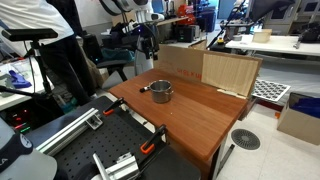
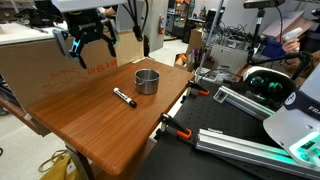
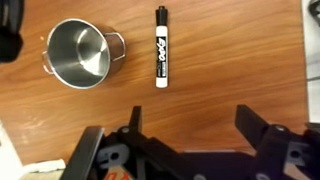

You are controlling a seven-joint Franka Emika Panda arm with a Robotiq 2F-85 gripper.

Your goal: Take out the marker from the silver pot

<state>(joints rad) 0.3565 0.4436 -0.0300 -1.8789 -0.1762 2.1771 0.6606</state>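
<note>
Finding: the marker (image 3: pixel 160 47) is out of the silver pot (image 3: pixel 80 52). It lies flat on the bench (image 3: pixel 225 60). In the wrist view it sits to the right of the pot, near it but with a clear strip of wood between them. The same gap shows in an exterior view, where the marker (image 2: pixel 124 97) lies on the near-left side of the pot (image 2: pixel 147 80). I judge the task essentially done.

Gripper (image 3: pixel 190 122): fingers spread wide, nothing between them. In an exterior view the gripper (image 2: pixel 90 47) hangs well above the bench, over its far left part, clear of both things.

Condition of the marker: a short straight stick with a white barrel, dark printing along it, a black cap at one end and a white end at the other. No damage is visible. The other exterior view shows only a small dark sliver beside the pot (image 1: pixel 161 92), too small to assess.

Risks from here:
- The barrel is round and rests on smooth wood. A brush from my fingers on any descent would likely roll it, possibly against the pot or towards the bench edge.
- The pot looks light, and its small side handles stick out. A careless sideways pass could catch one and slide the pot into the marker.
- Gripping the marker again would serve no purpose and could drag it.

The pot interior shows bare metal with nothing inside.
</note>
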